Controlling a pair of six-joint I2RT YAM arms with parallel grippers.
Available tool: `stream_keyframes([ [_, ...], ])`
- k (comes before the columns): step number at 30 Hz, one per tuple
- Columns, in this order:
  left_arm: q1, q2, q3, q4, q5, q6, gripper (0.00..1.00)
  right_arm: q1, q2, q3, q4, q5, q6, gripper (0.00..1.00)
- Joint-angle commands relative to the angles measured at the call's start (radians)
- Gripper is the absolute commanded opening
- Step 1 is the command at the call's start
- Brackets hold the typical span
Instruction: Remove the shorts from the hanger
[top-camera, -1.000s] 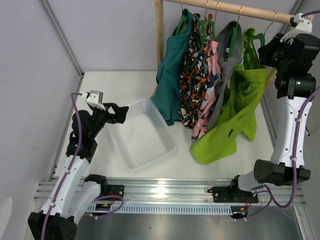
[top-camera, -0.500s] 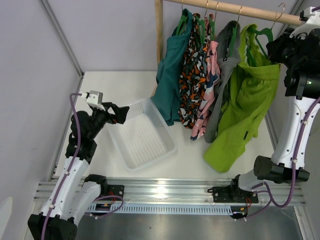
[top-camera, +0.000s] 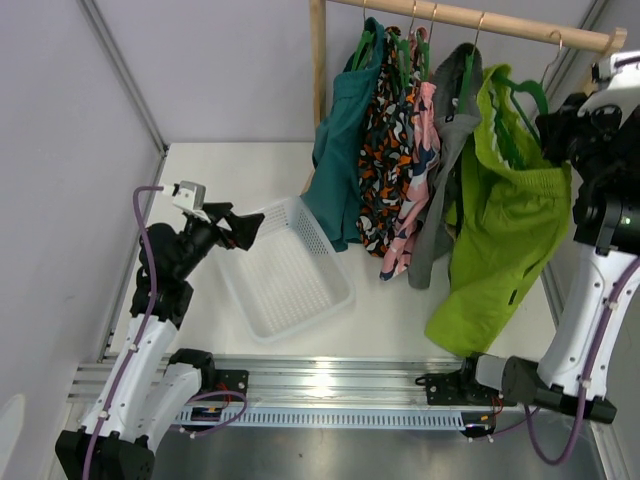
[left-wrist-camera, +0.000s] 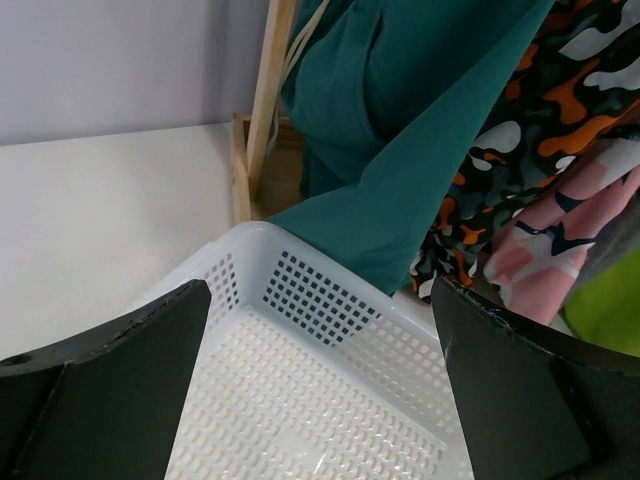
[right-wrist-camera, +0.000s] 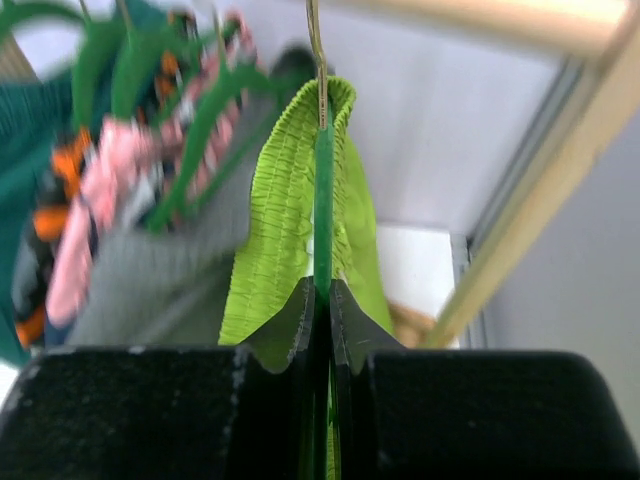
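The lime-green shorts (top-camera: 505, 225) hang full length from the green hanger (top-camera: 522, 95) at the right end of the wooden rail (top-camera: 440, 14). The hanger's metal hook (top-camera: 553, 45) sits close to the rail; I cannot tell whether it rests on it. My right gripper (top-camera: 550, 125) is shut on the hanger. In the right wrist view the gripper (right-wrist-camera: 322, 300) pinches the hanger's green bar (right-wrist-camera: 322, 190), with the shorts' ruffled waistband (right-wrist-camera: 285, 210) draped over it. My left gripper (top-camera: 248, 228) is open above the white basket (top-camera: 290, 275), its fingers (left-wrist-camera: 100, 385) wide apart and empty.
A teal garment (top-camera: 340, 150), patterned clothes (top-camera: 400, 150) and a grey garment (top-camera: 450, 150) hang on green hangers left of the shorts. The rail's wooden post (top-camera: 318, 60) stands behind the basket. A metal rail (top-camera: 330, 395) runs along the table's near edge.
My right arm has moved right and toward the near edge with the hanger. The shorts swung right with it, now hanging straight. The left arm moved slightly.
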Motion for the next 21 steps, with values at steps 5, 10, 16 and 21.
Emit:
stream_keyframes([
  [5, 0.003, 0.016, 0.041, 0.092, 0.132, -0.103, 0.99, -0.079, -0.303, -0.272, -0.127, -0.038, -0.308, 0.0],
  [10, -0.077, 0.04, 0.043, 0.095, 0.192, -0.104, 0.99, -0.081, -0.469, -0.421, -0.295, -0.099, -0.506, 0.0],
  [16, -0.239, 0.055, 0.126, -0.092, 0.104, -0.074, 0.99, -0.079, -0.571, -0.41, -0.531, -0.268, -0.709, 0.0],
  [21, -0.371, -0.018, 0.129, -0.172, 0.043, -0.181, 0.99, -0.085, -0.586, -0.406, -0.71, -0.452, -0.816, 0.0],
])
